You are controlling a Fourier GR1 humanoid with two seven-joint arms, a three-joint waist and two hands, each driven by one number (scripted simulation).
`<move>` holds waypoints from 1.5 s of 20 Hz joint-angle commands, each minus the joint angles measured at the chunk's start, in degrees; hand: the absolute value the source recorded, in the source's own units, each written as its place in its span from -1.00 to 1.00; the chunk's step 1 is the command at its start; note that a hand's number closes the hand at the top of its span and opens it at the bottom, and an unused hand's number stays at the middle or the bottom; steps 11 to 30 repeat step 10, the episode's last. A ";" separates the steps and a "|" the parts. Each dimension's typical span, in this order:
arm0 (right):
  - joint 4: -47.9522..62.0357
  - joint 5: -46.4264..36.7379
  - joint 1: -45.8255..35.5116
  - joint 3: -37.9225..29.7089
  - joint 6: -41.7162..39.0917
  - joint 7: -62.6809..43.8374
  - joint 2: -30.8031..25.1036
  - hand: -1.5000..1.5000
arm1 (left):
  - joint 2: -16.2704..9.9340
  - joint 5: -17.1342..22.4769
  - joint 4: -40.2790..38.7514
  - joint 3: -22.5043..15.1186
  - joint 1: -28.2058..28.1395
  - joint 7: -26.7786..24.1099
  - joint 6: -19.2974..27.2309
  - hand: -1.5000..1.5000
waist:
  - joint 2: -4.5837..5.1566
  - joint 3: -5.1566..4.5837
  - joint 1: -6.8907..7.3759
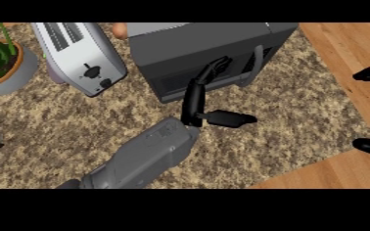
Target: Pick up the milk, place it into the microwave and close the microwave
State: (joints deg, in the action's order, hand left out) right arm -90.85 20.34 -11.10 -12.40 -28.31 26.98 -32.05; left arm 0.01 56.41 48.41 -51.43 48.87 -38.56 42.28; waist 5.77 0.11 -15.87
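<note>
Head view. The left robot hand (pixel 195 105) was open, straight fingers (pixel 208 76) pressed to the shut door of the microwave (pixel 188 44), thumb splayed over the counter (pixel 65 122). The milk was hidden from view. Right robot hand (pixel 362 74): only tips at the right edge, state indeterminable. A toaster (pixel 83 58) stood left.

**Speckled stone counter over a wooden floor**

A beige and brown speckled granite countertop (pixel 65 127) fills most of the view. Warm orange-brown wooden plank flooring (pixel 339 63) shows past its edge from 2 o'clock down to 5 o'clock. Light is even, with soft shadows on the stone.
</note>
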 commanded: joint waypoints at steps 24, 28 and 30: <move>6.98 7.54 -4.14 -1.18 -5.94 -2.98 -2.66 -1.00 | -0.01 4.07 -5.22 2.33 3.43 -1.69 -0.07 -1.00 | 0.64 -0.14 -1.02; 6.98 7.54 -4.14 -1.18 -5.94 -2.98 -2.66 -1.00 | -0.01 4.07 -5.22 2.33 3.43 -1.69 -0.07 -1.00 | 0.64 -0.14 -1.02; 6.98 7.54 -4.14 -1.18 -5.94 -2.98 -2.66 -1.00 | -0.01 4.07 -5.22 2.33 3.43 -1.69 -0.07 -1.00 | 0.64 -0.14 -1.02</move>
